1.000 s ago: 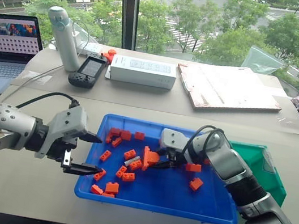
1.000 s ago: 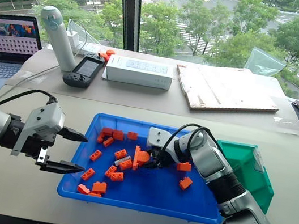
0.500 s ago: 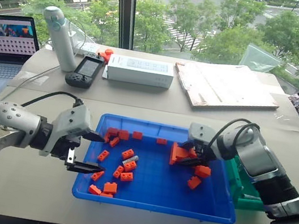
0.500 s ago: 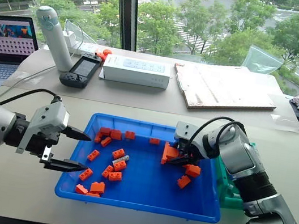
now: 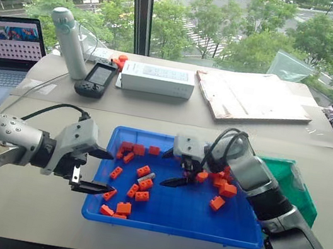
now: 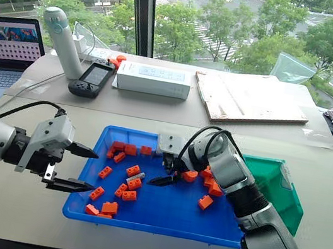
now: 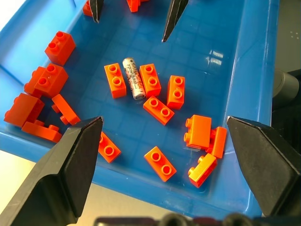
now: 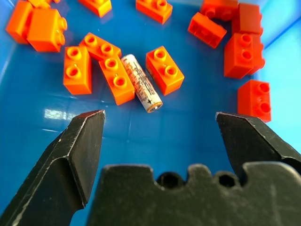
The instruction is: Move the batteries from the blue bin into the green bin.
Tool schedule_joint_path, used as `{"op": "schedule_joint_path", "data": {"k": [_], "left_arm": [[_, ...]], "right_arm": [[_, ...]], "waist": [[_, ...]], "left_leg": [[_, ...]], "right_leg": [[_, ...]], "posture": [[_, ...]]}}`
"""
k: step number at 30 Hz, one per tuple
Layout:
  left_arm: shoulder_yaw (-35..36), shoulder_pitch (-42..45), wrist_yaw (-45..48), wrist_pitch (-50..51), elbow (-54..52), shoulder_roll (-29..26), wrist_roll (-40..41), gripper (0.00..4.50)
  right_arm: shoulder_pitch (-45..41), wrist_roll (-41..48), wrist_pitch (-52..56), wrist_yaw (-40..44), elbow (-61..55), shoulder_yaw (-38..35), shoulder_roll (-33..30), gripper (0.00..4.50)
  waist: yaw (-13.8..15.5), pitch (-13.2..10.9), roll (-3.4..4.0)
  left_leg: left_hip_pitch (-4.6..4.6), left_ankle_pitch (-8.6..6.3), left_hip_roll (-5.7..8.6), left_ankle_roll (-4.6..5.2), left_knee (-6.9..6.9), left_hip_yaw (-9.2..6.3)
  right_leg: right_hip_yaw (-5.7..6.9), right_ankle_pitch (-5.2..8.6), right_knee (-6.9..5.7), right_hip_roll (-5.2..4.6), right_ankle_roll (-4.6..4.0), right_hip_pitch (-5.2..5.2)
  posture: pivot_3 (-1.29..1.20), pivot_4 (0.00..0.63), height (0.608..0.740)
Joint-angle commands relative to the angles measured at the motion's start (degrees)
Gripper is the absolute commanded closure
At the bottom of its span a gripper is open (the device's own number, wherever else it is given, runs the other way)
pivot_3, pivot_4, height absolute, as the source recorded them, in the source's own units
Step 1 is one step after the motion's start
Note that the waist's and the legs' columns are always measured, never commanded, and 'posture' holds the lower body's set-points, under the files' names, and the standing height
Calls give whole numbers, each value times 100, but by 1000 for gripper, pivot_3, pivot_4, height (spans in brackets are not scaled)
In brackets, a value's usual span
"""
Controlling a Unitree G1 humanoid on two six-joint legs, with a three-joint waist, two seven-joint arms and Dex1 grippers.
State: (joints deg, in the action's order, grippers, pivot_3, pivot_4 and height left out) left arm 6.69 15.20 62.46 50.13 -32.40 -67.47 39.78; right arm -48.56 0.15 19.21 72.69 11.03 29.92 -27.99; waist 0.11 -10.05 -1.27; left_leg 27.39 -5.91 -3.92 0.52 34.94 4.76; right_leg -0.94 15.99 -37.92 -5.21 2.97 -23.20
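On tabletop: blue bin (image 5: 243, 236), holding scattered orange bricks (image 5: 144, 171) and one battery (image 5: 147, 177). Battery lay flat on bin floor, wedged between two bricks, left of centre. Right gripper (image 5: 172, 166) hung over bin middle, fingers spread wide, holding nothing, near battery. Left gripper (image 5: 99, 169) sat at bin's left edge, fingers spread, empty. Green bin (image 5: 294, 184) stood touching blue bin's right side.

green bin (image 5: 297, 185): near side behind right arm | laptop (image 5: 6, 50): cut by frame edge
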Motion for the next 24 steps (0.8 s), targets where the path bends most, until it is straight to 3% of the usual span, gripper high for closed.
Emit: {"op": "schedule_joint_path", "data": {"k": [1, 12, 15, 17, 19, 22, 24], "left_arm": [[250, -73, 42, -57, -117, -125, 19, 0], [243, -172, 11, -144, -149, -155, -104, 0], [227, -161, -2, -144, -159, -140, -120, 0], [211, -143, -6, -144, -156, -132, -125, 0], [212, -150, 5, -146, -158, -128, -129, 0], [205, -158, 34, -163, -148, -128, -137, 0], [147, -106, 43, -189, -110, -112, -161, 0]], "right_arm": [[-295, -237, -458, -68, 658, 36, 231, 116], [-176, -210, -537, 278, 783, 117, 792, 116], [-32, -177, -365, 419, 551, 172, 801, 792], [13, -184, -295, 456, 474, 176, 798, 1681], [48, -188, -239, 462, 399, 157, 782, 2099], [90, -193, -175, 455, 289, 116, 721, 3193], [111, -242, -162, 442, 230, 95, 625, 3261]], "waist": [[-14, 0, 0], [-74, 1, -1], [-80, 1, -1], [-82, 1, -1], [-86, 1, -2], [-81, 1, -1], [-79, 1, -2]], "left_leg": [[0, 0, 0, 0, 0, 0], [0, 4, -4, -3, -6, 0], [0, 3, -5, -5, -7, 0], [0, 3, -5, -5, -8, 0], [0, 4, -5, -5, -8, 2], [0, 4, -5, -6, -8, 1], [0, 3, -5, -6, -8, 2]], "right_leg": [[0, 0, -1, 0, 0, 0], [2, 1, -10, 4, -2, 6], [2, 1, -12, 4, -3, 6], [2, 2, -12, 4, -3, 6], [2, 2, -12, 3, -4, 6], [3, 2, -12, 4, -4, 4], [3, 2, -11, 3, -4, 4]], "posture": [[0, 150, 740], [0, 150, 740], [0, 150, 740], [0, 150, 740], [0, 150, 740], [0, 150, 740], [0, 150, 740]]}}
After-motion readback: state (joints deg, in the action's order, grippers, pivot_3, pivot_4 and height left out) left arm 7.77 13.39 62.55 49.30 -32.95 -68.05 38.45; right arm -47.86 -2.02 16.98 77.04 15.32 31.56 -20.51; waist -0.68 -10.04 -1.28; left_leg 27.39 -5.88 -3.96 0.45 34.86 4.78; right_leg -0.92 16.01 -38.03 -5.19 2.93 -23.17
